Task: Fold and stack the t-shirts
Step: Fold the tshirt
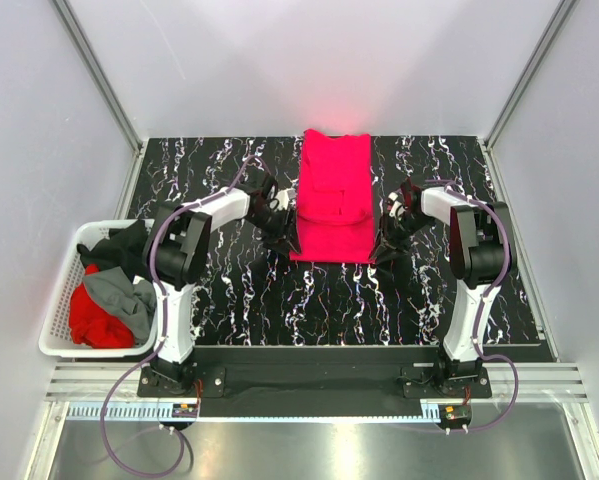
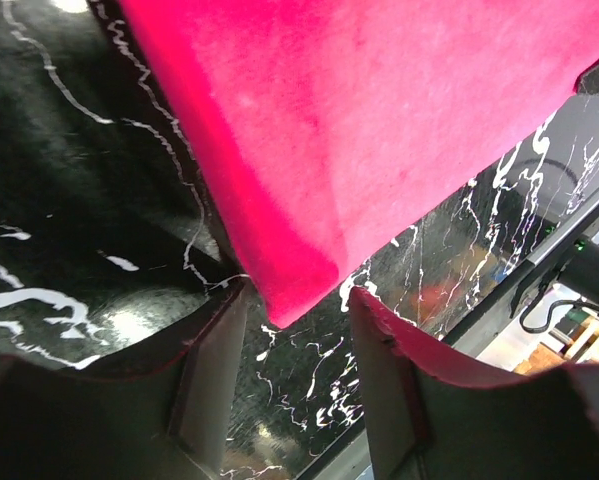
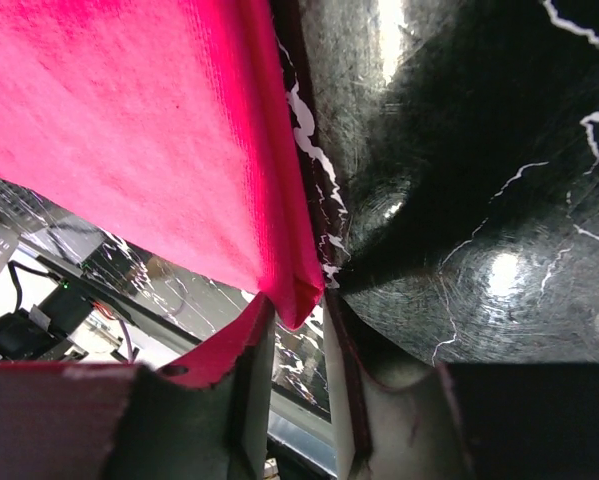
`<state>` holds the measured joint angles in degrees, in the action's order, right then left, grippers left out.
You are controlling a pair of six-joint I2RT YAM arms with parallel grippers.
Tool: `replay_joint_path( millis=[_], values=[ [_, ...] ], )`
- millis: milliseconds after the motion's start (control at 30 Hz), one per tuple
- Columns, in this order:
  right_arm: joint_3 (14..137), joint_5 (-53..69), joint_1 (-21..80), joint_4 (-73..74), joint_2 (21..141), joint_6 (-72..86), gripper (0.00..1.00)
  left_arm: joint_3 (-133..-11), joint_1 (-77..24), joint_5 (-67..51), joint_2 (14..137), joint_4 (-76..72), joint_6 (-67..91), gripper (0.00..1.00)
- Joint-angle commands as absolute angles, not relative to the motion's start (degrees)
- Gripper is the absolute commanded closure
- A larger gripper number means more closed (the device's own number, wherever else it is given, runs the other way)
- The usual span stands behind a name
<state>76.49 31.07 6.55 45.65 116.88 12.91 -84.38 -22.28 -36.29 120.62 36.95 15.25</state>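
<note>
A bright crimson-pink t-shirt lies flat on the black marbled table, folded into a long strip running away from me. My left gripper is at its near left corner and my right gripper at its near right corner. In the left wrist view the left gripper is open, with the shirt's corner just ahead of the tips. In the right wrist view the right gripper is open, with the shirt's corner reaching in between the tips, not pinched.
A white lattice basket stands at the table's left edge and holds a black shirt, a grey shirt and a red shirt. White walls enclose the table on three sides.
</note>
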Motion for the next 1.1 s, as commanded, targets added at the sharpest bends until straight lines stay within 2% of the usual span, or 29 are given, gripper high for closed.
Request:
replay_joint_path(
  millis=[0, 133, 333, 367, 433, 467, 633, 1067],
  values=[
    [76.56, 31.29, 6.42, 44.47, 116.37, 13.27, 0.69, -84.11, -22.94, -38.32, 120.5, 35.24, 14.68, 0.5],
    [76.03, 31.91, 6.42, 43.42, 116.19, 13.62, 0.71, -83.32, -23.38, -38.58, 119.88, 35.16, 14.33, 0.55],
    [77.34, 33.31, 6.42, 42.36, 116.98, 13.19, 0.78, -82.88, -24.34, -39.37, 119.53, 35.24, 13.27, 0.71],
    [77.87, 33.57, 6.42, 42.19, 117.07, 12.75, 0.86, -82.79, -24.43, -39.29, 119.1, 35.33, 13.01, 0.75],
    [78.4, 34.19, 6.42, 42.01, 117.07, 12.57, 0.99, -82.44, -24.43, -39.2, 118.48, 35.59, 12.4, 0.9],
    [78.57, 34.45, 6.42, 42.01, 116.72, 12.57, 1.0, -82.35, -24.52, -37.98, 117.61, 35.77, 12.13, 1.0],
    [77.26, 36.73, 5.98, 42.54, 112.42, 13.18, 1.0, -82.62, -24.52, -34.81, 113.56, 37.79, 10.2, 1.0],
    [65.92, 40.17, 4.57, 45.88, 89.76, 16.34, 1.0, -85.87, -25.48, -31.99, 100.29, 42.01, 5.63, 1.0]
  ],
)
